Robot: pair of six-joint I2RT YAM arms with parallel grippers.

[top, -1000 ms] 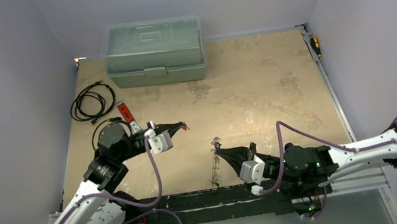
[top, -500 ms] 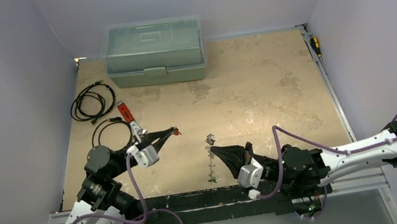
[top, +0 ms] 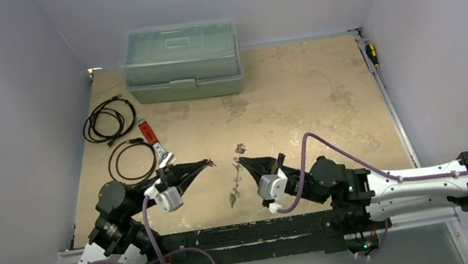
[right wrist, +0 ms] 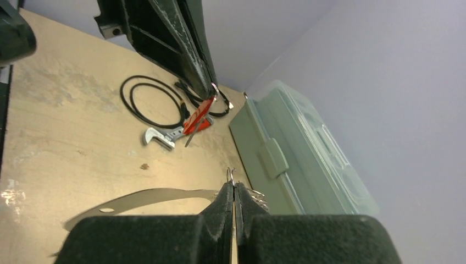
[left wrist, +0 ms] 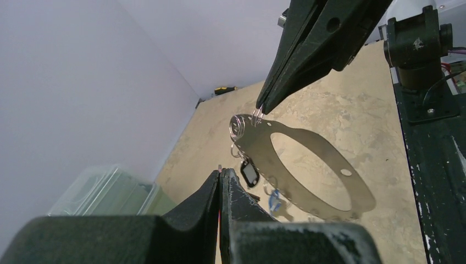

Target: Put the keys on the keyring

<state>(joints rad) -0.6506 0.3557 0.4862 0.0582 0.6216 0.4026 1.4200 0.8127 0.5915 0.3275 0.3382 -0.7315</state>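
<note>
1. The left arm (top: pixel 104 248) rises from the near bench (top: pixel 296 94) edge with its elbow bent and its forearm reaching rightward, well nearer than the box (top: pixel 180 59).
2. The right arm (top: pixel 409 182) lies low and long from the right, its wrist turned leftward.
3. The left pincer (top: pixel 206 162) is pressed together on the red key (right wrist: pixel 199 116), which hangs from its tips with a small ring at its top.
4. The right pincer (top: pixel 241 162) is pinched shut on a small ring at the upper edge of the keyring (left wrist: pixel 253 143). The two pincer tips face each other, near but apart, on the near side of the box.
5. From above the keyring shows only edge-on as a thin line. Whether its lower end touches the bench cannot be told.
6. In the left wrist view the keyring is a wide, flat, silvery hoop, tilted, with small rings along its rim. A black-headed key (left wrist: pixel 250 172) and a blue one (left wrist: pixel 275 199) hang from these.
7. A wrench (top: pixel 155 143) and the cables (top: pixel 109 120) lie between the left pincer and the box.
</note>
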